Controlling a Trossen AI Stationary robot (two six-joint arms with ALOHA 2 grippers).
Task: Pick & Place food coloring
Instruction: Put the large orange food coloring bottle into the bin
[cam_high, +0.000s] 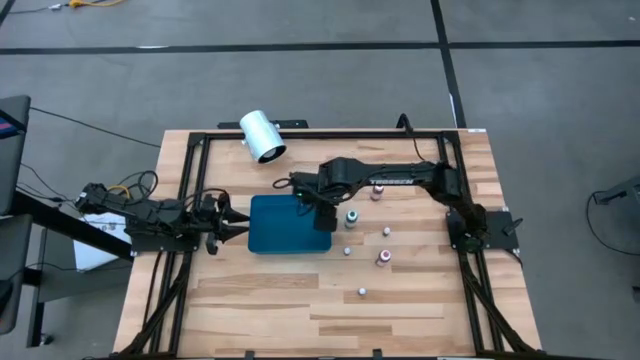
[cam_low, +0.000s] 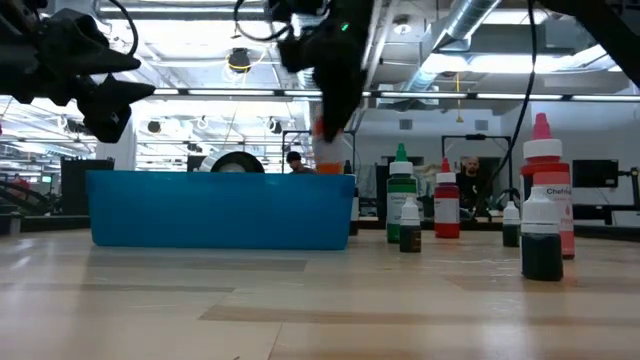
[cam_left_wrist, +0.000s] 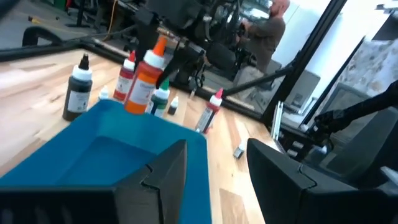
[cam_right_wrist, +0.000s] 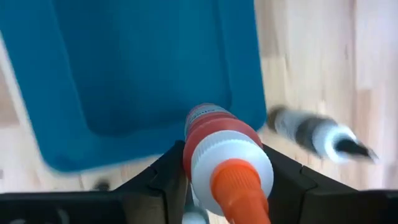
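Orange-capped and filled with orange dye, a small plastic food coloring bottle (cam_right_wrist: 227, 158) sat clamped between the two dark fingers of the right pincer (cam_right_wrist: 221, 177), its ribbed white collar and tapered nozzle pointing back toward the wrist camera. Seen from overhead, that right pincer (cam_high: 322, 212) hung above the right-hand edge of a flat teal rectangular plastic tray (cam_high: 283, 224) with rounded corners and smooth, shallow walls; the bottle was clear of the tray floor, and nothing could be seen lying inside the tray. From desk height the orange bottle (cam_low: 327, 150) hung just above the tray's rim. The left pincer (cam_high: 228, 224) waited at the tray's opposite side, its dark fingers (cam_left_wrist: 168, 171) held apart with nothing between them. Other small dye bottles stood upright on the pale wooden plank desk (cam_high: 400, 300) to the right of the tray: a green-capped bottle (cam_low: 401, 190), a red bottle (cam_low: 446, 200), a pink-topped bottle (cam_low: 545, 165) and a dark-filled bottle (cam_low: 541, 235) nearest the low camera. A large white cylinder (cam_high: 262, 136) lay on its side near the desk's far edge, well apart from the tray. A person (cam_left_wrist: 264, 31) stood in the room beyond the desk.
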